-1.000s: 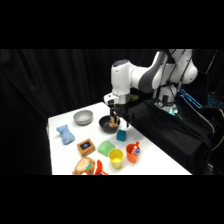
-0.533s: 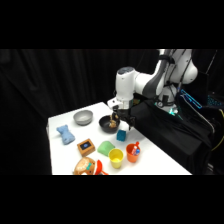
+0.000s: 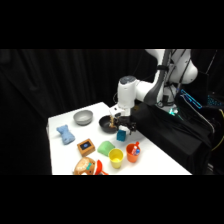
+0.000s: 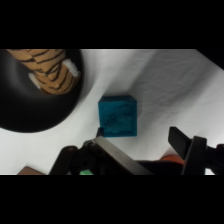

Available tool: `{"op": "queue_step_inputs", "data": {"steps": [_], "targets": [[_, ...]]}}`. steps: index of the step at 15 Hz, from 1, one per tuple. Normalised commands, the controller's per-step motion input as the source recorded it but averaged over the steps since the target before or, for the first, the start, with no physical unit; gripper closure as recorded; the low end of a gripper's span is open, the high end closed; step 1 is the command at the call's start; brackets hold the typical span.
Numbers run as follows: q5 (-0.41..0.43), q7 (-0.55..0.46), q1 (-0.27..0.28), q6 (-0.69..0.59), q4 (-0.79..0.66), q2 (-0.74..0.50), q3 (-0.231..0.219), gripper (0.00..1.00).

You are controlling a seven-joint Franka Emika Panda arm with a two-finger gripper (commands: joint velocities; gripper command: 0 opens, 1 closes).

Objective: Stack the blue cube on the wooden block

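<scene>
The blue cube (image 3: pixel 121 134) stands on the white table just right of the black bowl (image 3: pixel 106 124). In the wrist view the blue cube (image 4: pixel 118 116) lies on the table just beyond the fingertips, nearer the left finger (image 4: pixel 101 140). My gripper (image 3: pixel 123 126) hangs right above the cube; in the wrist view the gripper (image 4: pixel 140 137) is open and holds nothing. The wooden block (image 3: pixel 86 146), brown with a dark blue patch on top, sits apart at the front left, beside the flat green piece (image 3: pixel 105 147).
The black bowl (image 4: pixel 35 90) holds a striped brown thing. A grey bowl (image 3: pixel 83 117) and a pale-blue bone toy (image 3: pixel 65 134) lie at the left. A yellow cup (image 3: pixel 116 157), an orange cup (image 3: pixel 133 152) and a colourful toy (image 3: pixel 88 166) stand near the front edge.
The arm has moved down, carrying the gripper closer to the table, with only a small shift sideways. The objects on the table have stayed put.
</scene>
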Motion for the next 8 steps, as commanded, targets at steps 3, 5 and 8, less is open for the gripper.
{"op": "queue_step_inputs", "data": {"steps": [3, 5, 8], "targets": [[-0.252, 0.14, 0.01, 0.19, 0.07, 0.13, -0.067, 0.0], [-0.329, 0.21, 0.045, 0.18, 0.09, 0.12, -0.137, 0.0], [-0.268, 0.15, 0.032, 0.14, 0.1, 0.11, -0.136, 0.0]]}}
